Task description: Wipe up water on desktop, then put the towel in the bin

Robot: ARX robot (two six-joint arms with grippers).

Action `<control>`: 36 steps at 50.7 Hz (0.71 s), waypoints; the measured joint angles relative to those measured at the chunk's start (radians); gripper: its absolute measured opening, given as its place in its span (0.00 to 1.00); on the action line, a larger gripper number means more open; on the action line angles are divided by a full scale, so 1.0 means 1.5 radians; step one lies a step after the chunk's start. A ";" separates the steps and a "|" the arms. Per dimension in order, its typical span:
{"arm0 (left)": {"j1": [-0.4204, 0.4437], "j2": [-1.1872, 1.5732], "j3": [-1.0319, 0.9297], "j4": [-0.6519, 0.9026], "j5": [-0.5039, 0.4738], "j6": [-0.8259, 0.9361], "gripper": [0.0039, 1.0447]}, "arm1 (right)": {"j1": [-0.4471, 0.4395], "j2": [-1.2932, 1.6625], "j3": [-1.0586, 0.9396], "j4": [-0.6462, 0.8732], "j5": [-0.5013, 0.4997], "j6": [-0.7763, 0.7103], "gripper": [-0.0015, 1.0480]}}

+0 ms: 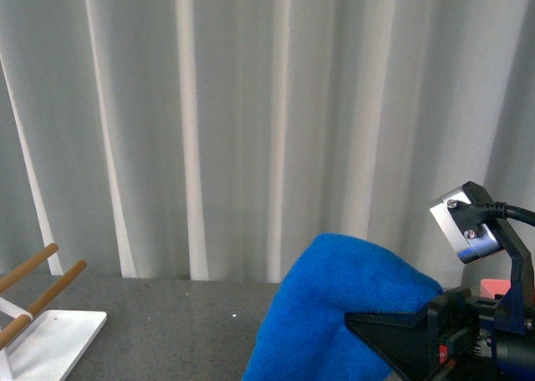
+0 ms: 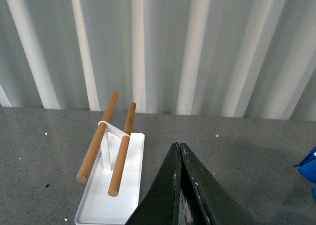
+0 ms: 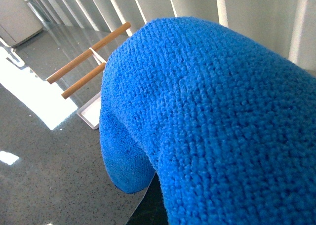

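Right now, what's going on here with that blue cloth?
The right pincer holds the towel up off the desktop, the cloth draped over it. The left pincer is shut and empty, near the white rack. A sliver of the pink bin shows at the front view's right edge; the towel is not in it yet.

The rack (image 1: 46, 335) stands on the desktop (image 1: 167, 322) at the far left. The curtain (image 1: 251, 122) hangs behind the desktop's back edge. The towel (image 1: 334, 314) is at the right, over the desktop, draped on the right gripper (image 1: 358, 321), which reaches in from the right. A bit of the bin (image 1: 495, 287) shows behind that arm. The left gripper (image 2: 178, 147) is over the desktop, with the rack near, ahead of it.
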 joint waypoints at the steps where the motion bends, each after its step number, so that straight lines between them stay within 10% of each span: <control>1: 0.000 -0.004 0.000 -0.003 0.000 0.000 0.03 | 0.000 0.000 0.000 -0.001 0.001 0.000 0.04; 36: 0.000 -0.176 0.000 -0.173 0.001 0.000 0.03 | 0.003 0.000 -0.001 -0.020 -0.001 -0.016 0.04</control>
